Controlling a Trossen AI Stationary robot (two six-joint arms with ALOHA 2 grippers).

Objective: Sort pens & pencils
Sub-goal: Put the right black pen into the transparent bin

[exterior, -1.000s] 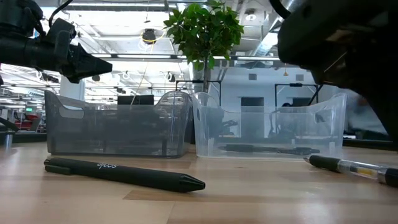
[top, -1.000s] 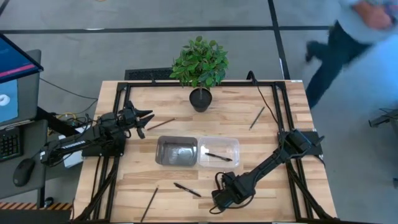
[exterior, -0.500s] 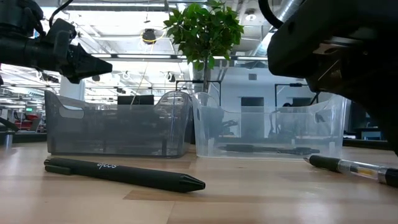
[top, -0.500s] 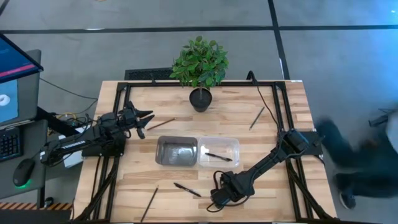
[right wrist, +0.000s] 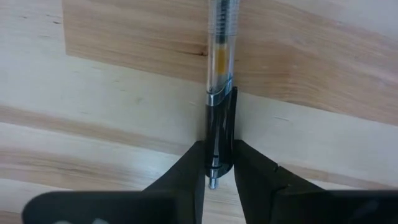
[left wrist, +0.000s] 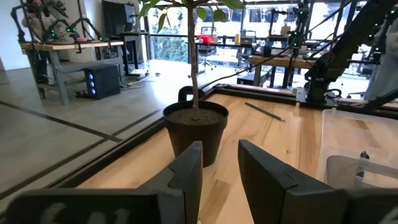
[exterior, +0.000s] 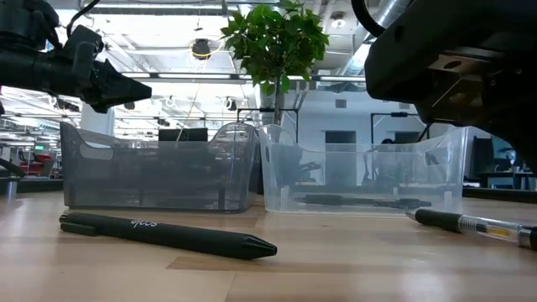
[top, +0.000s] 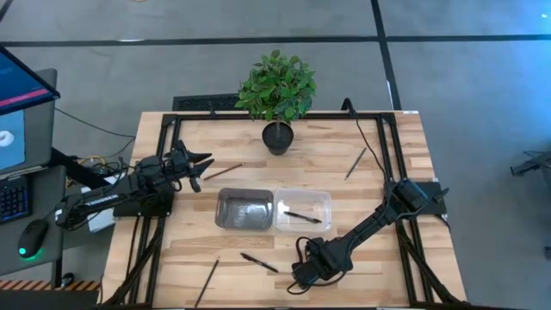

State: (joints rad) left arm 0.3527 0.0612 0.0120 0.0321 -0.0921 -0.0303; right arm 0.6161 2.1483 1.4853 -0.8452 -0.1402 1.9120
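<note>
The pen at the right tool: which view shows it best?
The right wrist view: the pen fills the frame, its dark end between the right tool fingers. The low view shows it lying on the table; the high view hides it; the left wrist view misses it.

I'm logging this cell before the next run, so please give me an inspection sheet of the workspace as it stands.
Surface: wooden table inside a black frame.
Job's things: one pen lies in the clear bin; the grey bin beside it seems to hold no pen or pencil; a black pen and a clear-barrelled pen lie on the front of the table; pencils lie front left, back left and back right.
Clutter: potted plant at the back edge.
Grippers: right gripper, fingers closed on the clear-barrelled pen, low at the table; left gripper open, idle at the left.
Cables: run along the frame.
Surroundings: monitor, keyboard and mouse to the left.
</note>
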